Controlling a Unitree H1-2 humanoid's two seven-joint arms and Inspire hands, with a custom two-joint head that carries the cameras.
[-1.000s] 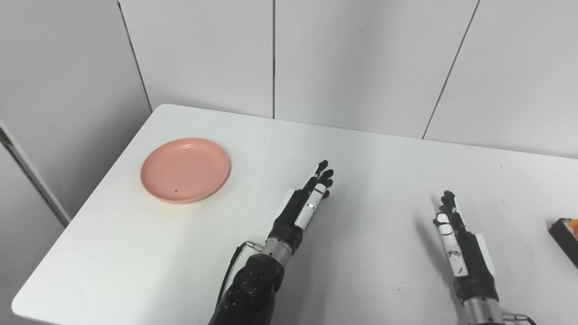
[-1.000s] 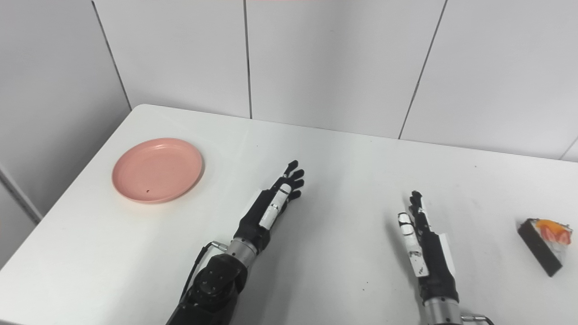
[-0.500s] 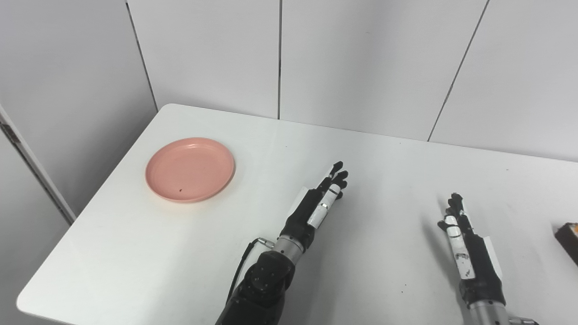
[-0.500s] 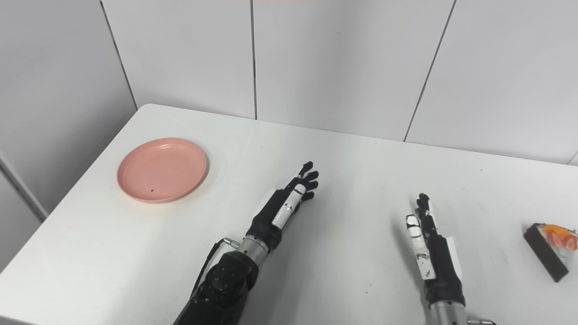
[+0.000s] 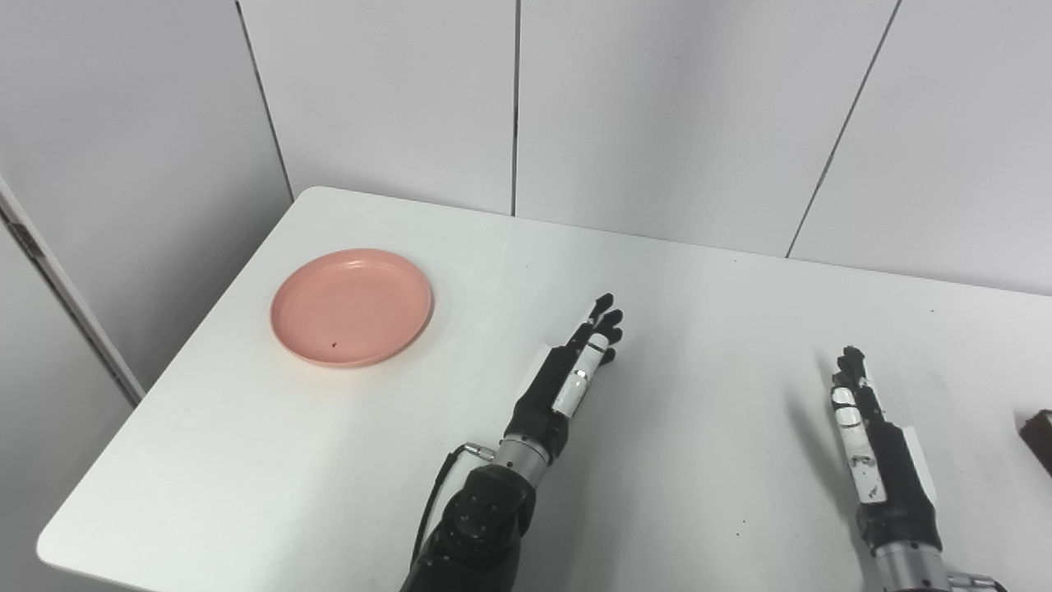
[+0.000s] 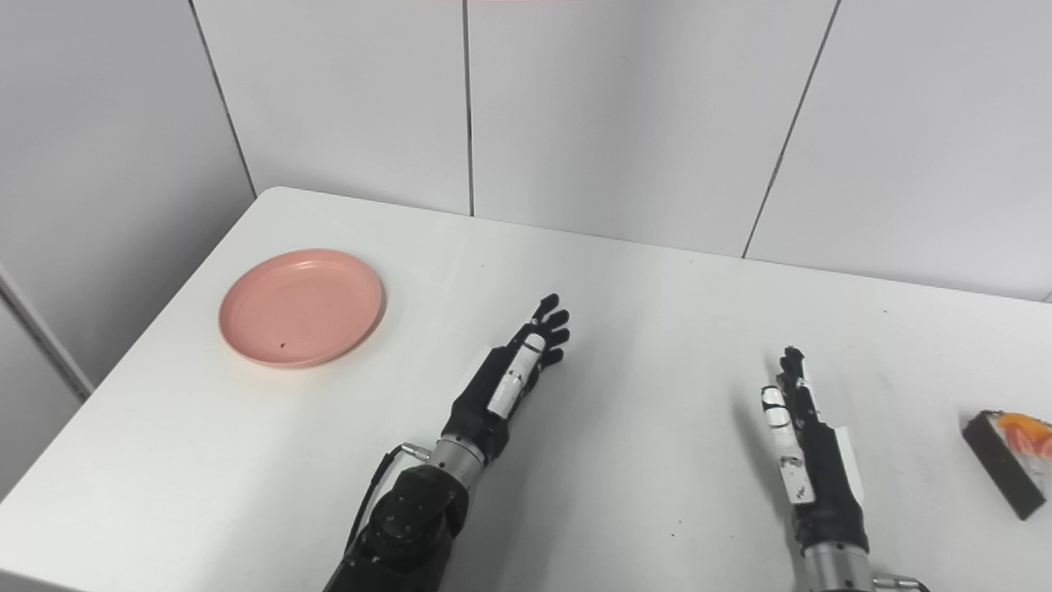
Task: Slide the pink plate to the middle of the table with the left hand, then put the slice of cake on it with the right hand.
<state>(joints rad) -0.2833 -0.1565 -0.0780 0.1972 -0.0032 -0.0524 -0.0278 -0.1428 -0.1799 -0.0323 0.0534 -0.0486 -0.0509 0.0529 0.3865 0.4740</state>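
Observation:
A pink plate (image 5: pixel 352 307) lies on the left part of the white table (image 5: pixel 699 312), near its left edge. The slice of cake (image 6: pixel 1012 464), dark brown with orange fruit on top, sits at the far right; only its dark corner (image 5: pixel 1039 434) shows in the left eye view. My left hand (image 5: pixel 571 376) is open near the table's middle, fingers stretched forward, well right of the plate. My right hand (image 6: pixel 801 448) is open too, fingers pointing away, some way left of the cake. Neither hand holds or touches anything.
Grey wall panels (image 5: pixel 657 107) stand directly behind the table's far edge. The table's left edge (image 5: pixel 205 329) and rounded front-left corner (image 5: pixel 57 543) are in view. A thin cable (image 5: pixel 440 493) runs along my left forearm.
The camera has turned, shifting the whole picture rightward. My left hand has drawn back a little since half a second ago. Plate and cake lie where they were.

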